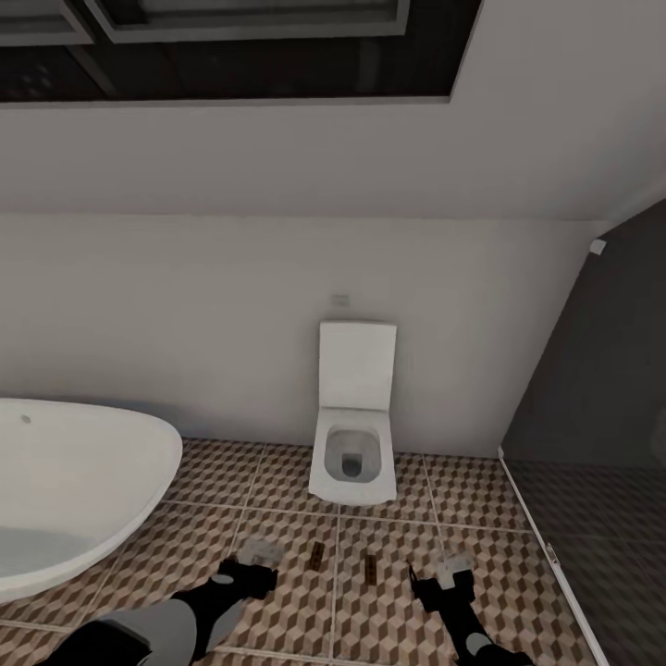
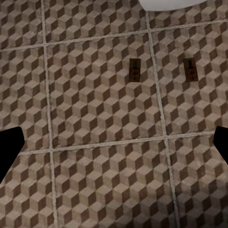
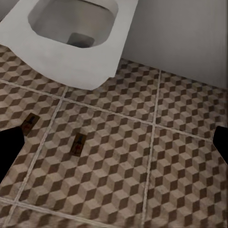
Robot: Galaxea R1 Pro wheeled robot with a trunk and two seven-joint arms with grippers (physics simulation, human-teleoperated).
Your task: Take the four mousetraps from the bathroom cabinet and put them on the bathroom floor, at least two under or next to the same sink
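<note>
Two mousetraps [image 1: 316, 555] [image 1: 370, 567], small dark brown plates, lie flat on the cube-patterned bathroom floor [image 1: 287, 490], side by side in front of the toilet. My left gripper [image 1: 261, 553] hovers just left of them, open and holding nothing. My right gripper [image 1: 451, 568] hovers just right of them, also open and holding nothing. The left wrist view looks down on both mousetraps [image 2: 135, 70] [image 2: 190, 69] ahead of the left gripper [image 2: 114, 145]. In the right wrist view both mousetraps [image 3: 78, 144] [image 3: 29, 123] lie beside the right gripper [image 3: 114, 145]. The cabinet and the sink are out of view.
A white square toilet [image 1: 351, 453] stands against the back wall, its bowl [image 3: 71, 38] close to the traps. A white oval bathtub [image 1: 65, 490] fills the left side. A dark glass partition [image 1: 592, 481] with a floor rail bounds the right.
</note>
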